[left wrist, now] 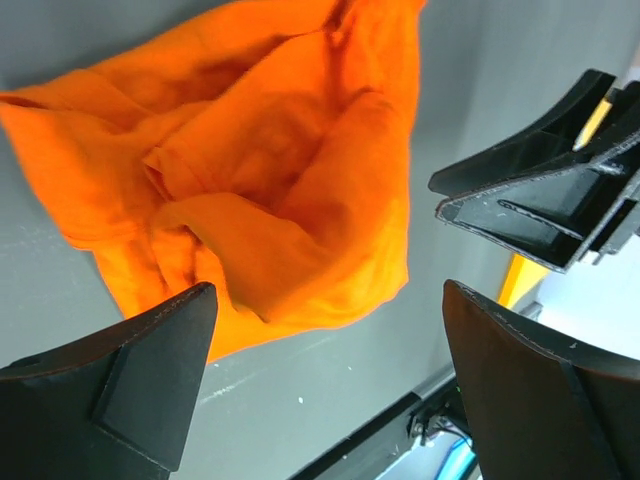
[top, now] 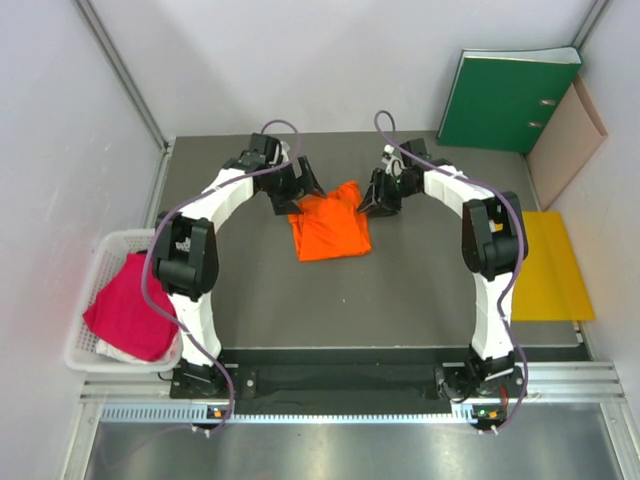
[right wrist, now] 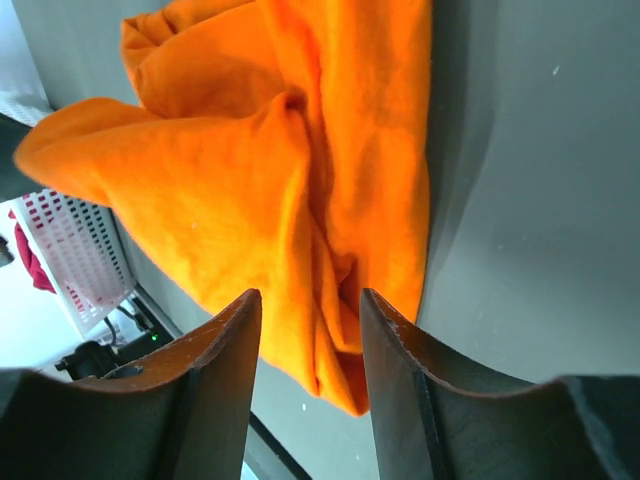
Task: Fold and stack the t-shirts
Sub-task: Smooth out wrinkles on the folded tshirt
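**My left hand** (left wrist: 325,300) is released. Its two fingers stand wide apart with nothing between them, poised over the far left corner of the orange t-shirt (left wrist: 270,180).

**My right hand** (right wrist: 308,300) is at the far right corner of the same shirt. Its fingers stand part-way apart, and a raised ridge of orange cloth runs toward the gap. I cannot tell whether that ridge is pinched or merely lies beneath.

**Orange t-shirt** (top: 330,232): it lies on the grey table (top: 430,290) at the centre, toward the far side. It is bunched into a rough rectangle with puckers and overlapping layers, and I judge the fold to be unfinished.

**Magenta t-shirt** (top: 130,310): this one is heaped in the white mesh basket (top: 110,240) at the near left, well apart from the orange one and not yet handled.

**Hazards, as I judge them:**
- **Layers:** closing on this rumpled cloth could seize several layers at once, or only the top one. The fold would then come out skewed.
- **Uneven grip:** if one hand grips and the other does not, a lift would drag the shirt sideways and not turn it over.
- **Collision:** my hands work near each other, with the right one showing just beside the left in the left wrist view. A careless inward move could knock them together.
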Controlling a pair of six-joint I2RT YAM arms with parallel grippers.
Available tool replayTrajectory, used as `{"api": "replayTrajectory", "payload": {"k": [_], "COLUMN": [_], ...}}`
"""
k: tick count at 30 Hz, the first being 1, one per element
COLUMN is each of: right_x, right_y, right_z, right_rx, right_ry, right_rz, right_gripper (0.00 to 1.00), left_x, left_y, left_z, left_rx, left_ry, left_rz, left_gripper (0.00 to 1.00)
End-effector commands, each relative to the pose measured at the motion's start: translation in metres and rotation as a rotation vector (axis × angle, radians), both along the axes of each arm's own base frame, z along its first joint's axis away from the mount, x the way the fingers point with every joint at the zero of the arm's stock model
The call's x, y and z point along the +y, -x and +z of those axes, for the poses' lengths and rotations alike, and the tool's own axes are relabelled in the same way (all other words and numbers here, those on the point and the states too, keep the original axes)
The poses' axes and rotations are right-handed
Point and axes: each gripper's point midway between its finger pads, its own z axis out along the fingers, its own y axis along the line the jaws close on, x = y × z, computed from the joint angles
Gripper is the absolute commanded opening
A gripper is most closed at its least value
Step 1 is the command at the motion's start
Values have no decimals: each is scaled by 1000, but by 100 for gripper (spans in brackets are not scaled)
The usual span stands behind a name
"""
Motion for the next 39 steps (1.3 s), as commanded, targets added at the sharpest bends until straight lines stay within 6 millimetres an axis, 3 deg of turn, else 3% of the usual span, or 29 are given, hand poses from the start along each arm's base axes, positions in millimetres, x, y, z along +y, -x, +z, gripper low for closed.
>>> {"api": "replayTrajectory", "payload": {"k": [1,6,9,11,12,13,15,16,19,25,31,39], "right_x": [13,24,30,36,38,39,41,41,38,30,24,35], "right_y": [-14,-9,-6,-3,-1,-2,-1,-1,-4,-14,-27,-51], "right_z": [4,-7,-11,-11,-12,-10,-7,-2,12,53,77,68], "right_rx": [-32,-7,5,13,14,15,10,1,-44,-191,-299,-313], "right_ry": [-55,-58,-68,-81,-86,-93,-106,-110,-109,-76,-54,-70], "right_rz": [7,22,33,45,50,51,57,56,48,8,-43,-68], "right_gripper": [44,44,43,39,33,28,13,9,0,0,0,0], "left_x": [6,1,-5,-8,-9,-10,-11,-9,-6,8,25,26], "left_y": [-16,-24,-28,-32,-33,-34,-35,-36,-37,-44,-49,-53], "left_z": [-11,-19,-17,-16,-14,-14,-12,-12,-14,-19,-29,-47], "left_rx": [-32,-30,-39,-44,-45,-45,-45,-41,-37,-19,31,88], "left_ry": [-50,-59,-35,-19,-7,-2,11,10,5,7,-4,41], "left_rz": [21,23,23,31,31,34,42,50,63,99,143,153], "left_gripper": [98,97,91,75,66,35,8,0,0,0,0,4]}}
